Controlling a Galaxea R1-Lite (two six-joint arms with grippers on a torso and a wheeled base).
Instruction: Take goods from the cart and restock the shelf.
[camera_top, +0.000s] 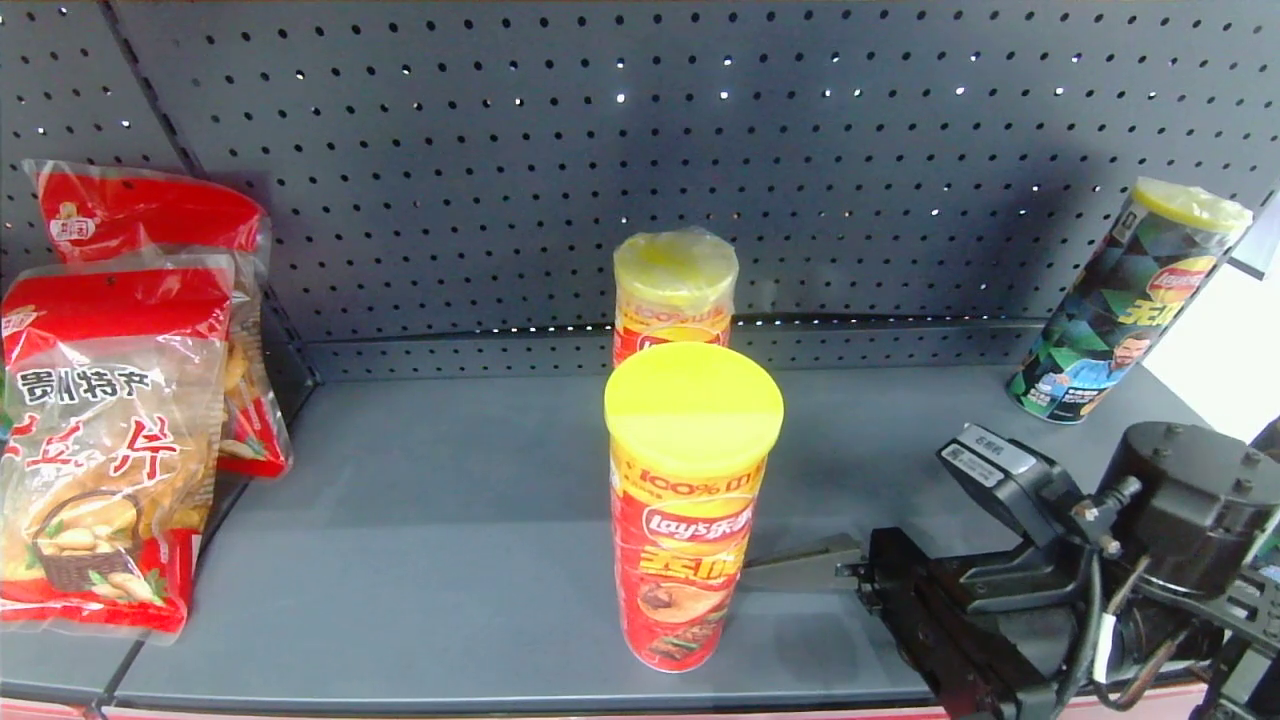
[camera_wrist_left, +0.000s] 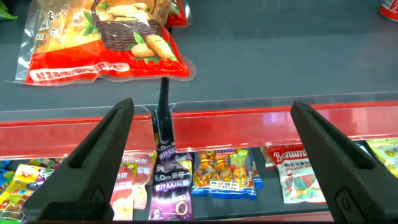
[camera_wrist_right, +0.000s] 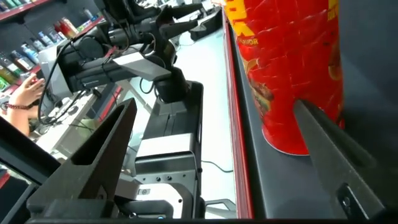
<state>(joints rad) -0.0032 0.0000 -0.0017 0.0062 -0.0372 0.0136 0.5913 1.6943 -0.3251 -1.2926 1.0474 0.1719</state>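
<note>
The front red chip can (camera_top: 690, 510) stands upright mid-shelf (camera_top: 420, 520), directly before a second red can (camera_top: 675, 290). The right claw (camera_wrist_right: 214, 109) is spread wide, one finger just beside the front can's base. The left claw (camera_wrist_left: 211, 106) gapes too, below the shelf edge near a potato-chip bag (camera_wrist_left: 106, 43).

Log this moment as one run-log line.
front red can upright on shelf | right gripper jaws open at can | left gripper jaws open, empty

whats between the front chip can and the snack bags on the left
Nothing; the head view shows bare grey shelf from the front chip can to the snack bags.
</note>
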